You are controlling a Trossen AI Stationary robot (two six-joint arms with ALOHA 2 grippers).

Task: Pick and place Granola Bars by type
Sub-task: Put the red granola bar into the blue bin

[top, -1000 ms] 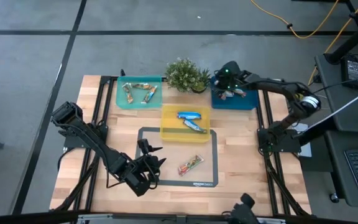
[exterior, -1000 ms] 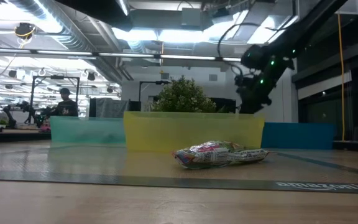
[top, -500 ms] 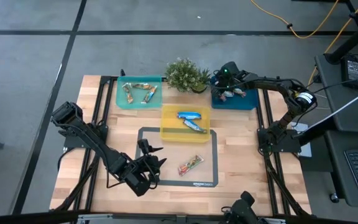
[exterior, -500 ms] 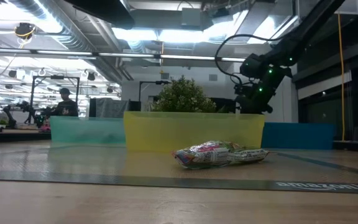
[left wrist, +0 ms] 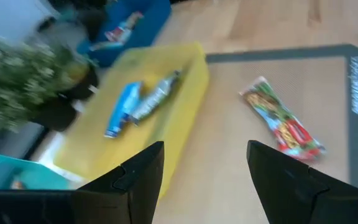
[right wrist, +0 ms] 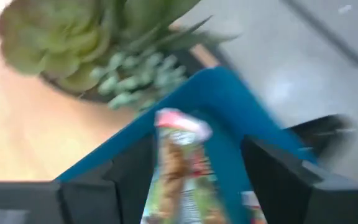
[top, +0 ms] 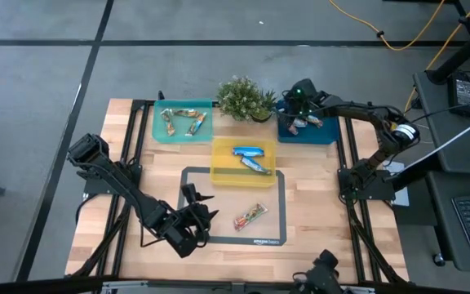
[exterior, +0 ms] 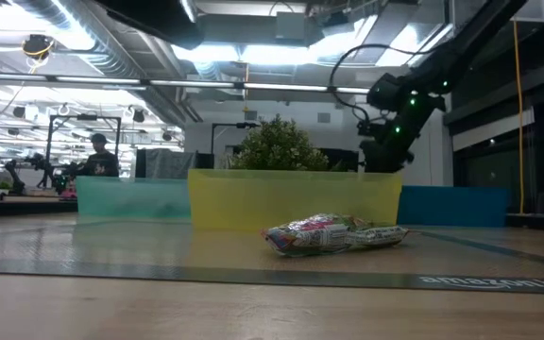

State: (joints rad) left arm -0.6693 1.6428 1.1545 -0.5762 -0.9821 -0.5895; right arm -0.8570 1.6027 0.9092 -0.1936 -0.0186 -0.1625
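One silvery red-and-green printed granola bar lies flat on the grey mat. Two blue bars lie in the yellow tray. Tan bars lie in the teal tray. Silvery bars lie in the blue tray. My left gripper hangs open over the mat, left of the loose bar. My right gripper is open above the blue tray; a silvery bar lies in the tray between its fingers, apart from both.
A potted plant stands at the far edge between the teal and blue trays, close to my right gripper. The three trays sit in the table's far half. Bare wood lies to the left and right of the mat.
My right gripper has stayed over the blue tray, rising slightly and settling back, and is opening. The bars and my left arm have kept still.
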